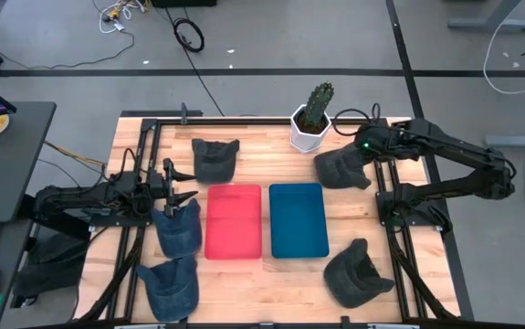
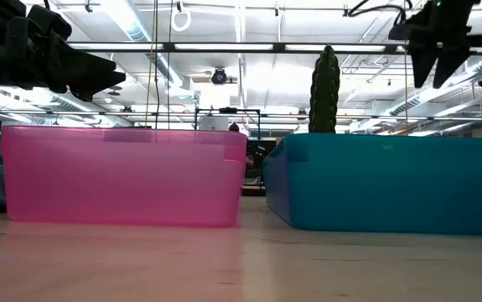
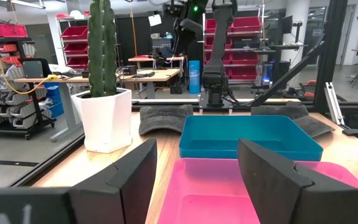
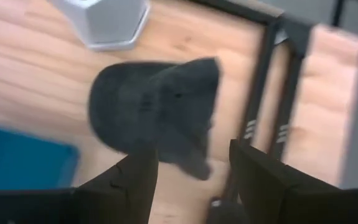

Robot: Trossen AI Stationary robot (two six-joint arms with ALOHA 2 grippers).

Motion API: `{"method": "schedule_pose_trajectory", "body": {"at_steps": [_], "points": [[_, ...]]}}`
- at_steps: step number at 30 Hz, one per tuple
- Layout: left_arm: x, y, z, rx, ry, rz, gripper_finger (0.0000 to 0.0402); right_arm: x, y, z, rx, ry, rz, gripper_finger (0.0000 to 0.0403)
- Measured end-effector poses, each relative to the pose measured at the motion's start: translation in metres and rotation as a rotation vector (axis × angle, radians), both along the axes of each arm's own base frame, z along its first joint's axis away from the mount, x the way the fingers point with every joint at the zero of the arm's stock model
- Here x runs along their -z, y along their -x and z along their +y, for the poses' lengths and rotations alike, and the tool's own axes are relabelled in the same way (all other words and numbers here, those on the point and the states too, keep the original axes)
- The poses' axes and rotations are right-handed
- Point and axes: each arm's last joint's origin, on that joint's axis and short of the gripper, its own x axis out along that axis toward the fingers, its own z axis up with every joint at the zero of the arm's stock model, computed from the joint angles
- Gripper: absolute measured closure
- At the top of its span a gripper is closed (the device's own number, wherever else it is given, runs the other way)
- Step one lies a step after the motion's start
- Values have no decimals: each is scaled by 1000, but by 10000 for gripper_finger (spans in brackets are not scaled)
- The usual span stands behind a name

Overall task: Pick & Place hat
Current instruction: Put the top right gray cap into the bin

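Right gripper (image 1: 364, 146) is hanging over the back right corner with its fingers spread and nothing in them, moving right above a dark grey cap (image 1: 342, 170) that's lying on the wood just beside the cactus pot; the right wrist view is showing that same cap (image 4: 157, 112) between the two fingers. Left gripper (image 1: 185, 196) is also sitting released, hovering over the left side of the wooden table (image 1: 280, 274), fingers pointing toward the bins and poking over the top edge of a blue denim cap (image 1: 178, 228).

Biggest stuff first: the pink bin (image 1: 235, 221) and the teal bin (image 1: 298, 219) are sitting side by side mid-table, just about touching. Another dark grey cap (image 1: 356, 274) is lying at the front right, another denim one (image 1: 169, 286) at the front left, and one more dark cap (image 1: 215, 157) at the back, behind the pink bin. A little cactus in a white pot (image 1: 312, 125) is standing upright at the back edge.
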Motion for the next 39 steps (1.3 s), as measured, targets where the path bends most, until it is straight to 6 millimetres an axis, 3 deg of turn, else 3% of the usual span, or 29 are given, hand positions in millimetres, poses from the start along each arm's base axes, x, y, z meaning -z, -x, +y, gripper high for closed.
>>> {"method": "schedule_pose_trajectory", "body": {"at_steps": [9,25,39], "points": [[0,0,0,0,0,0,174,45,-15,-16,14,-82,-93,202],[0,0,0,0,0,0,174,120,-14,-40,9,-99,-175,202],[0,0,0,-1,0,0,174,151,-9,-46,5,-49,-217,202]]}}
